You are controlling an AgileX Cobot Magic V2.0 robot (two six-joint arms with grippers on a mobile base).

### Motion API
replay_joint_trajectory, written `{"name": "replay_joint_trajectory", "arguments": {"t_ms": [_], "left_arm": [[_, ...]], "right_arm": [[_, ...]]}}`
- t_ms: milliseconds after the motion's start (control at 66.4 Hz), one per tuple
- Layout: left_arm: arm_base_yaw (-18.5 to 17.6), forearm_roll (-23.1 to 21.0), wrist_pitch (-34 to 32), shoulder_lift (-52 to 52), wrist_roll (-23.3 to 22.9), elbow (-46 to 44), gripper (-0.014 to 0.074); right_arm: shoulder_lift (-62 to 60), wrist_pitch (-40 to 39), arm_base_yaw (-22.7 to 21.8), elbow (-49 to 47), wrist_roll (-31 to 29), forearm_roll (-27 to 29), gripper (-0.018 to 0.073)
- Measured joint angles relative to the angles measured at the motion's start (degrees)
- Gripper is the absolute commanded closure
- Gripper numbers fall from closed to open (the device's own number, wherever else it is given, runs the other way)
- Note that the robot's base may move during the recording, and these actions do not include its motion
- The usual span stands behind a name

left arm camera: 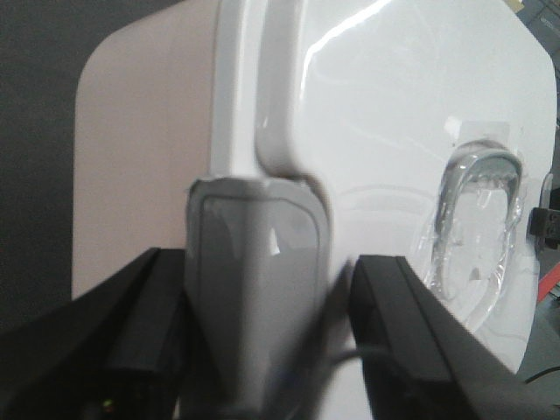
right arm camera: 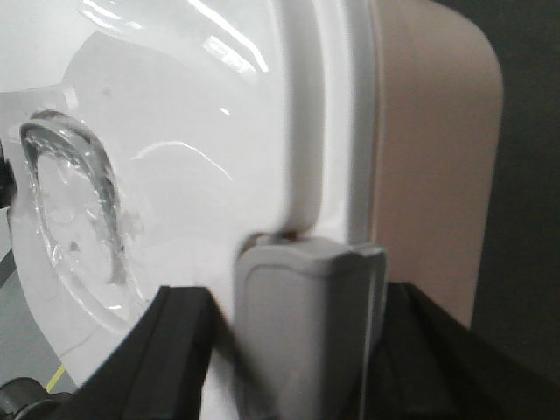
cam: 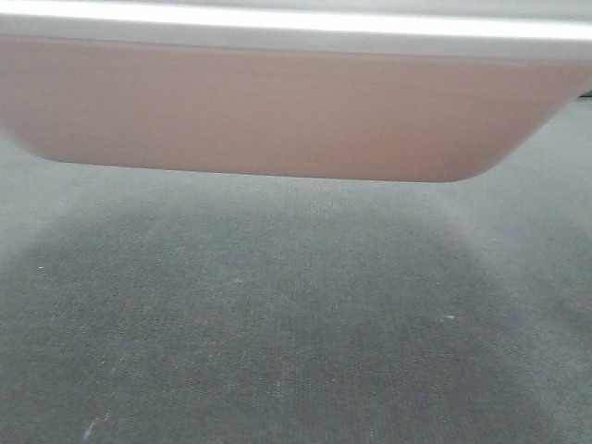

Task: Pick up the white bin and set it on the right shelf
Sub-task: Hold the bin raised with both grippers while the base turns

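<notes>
In the front view the white bin (cam: 277, 111) runs past the top and both side edges. We find both wrist views blurred, with the left hand (left arm camera: 262, 302) and right hand (right arm camera: 302, 319) cropped below.

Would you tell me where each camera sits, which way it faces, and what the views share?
Front: low, facing ahead and down at carpet, the bin filling the top; no robot parts show.
Left wrist: behind the left gripper, looking along its black fingers, which flank a grey latch on the lid's edge.
Right wrist: likewise behind the right gripper, at the other latch.
Shared: all three see the bin; both wrists see the lid's clear handle.
</notes>
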Motion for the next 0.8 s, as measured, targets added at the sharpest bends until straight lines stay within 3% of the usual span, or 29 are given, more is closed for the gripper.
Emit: {"name": "replay_joint_trajectory", "arguments": {"t_ms": [798], "left_arm": [[0.0,0.0,0.0,0.0,0.0,0.0,0.0354]], "right_arm": [[0.0,0.0,0.0,0.0,0.0,0.0,0.0199]]}}
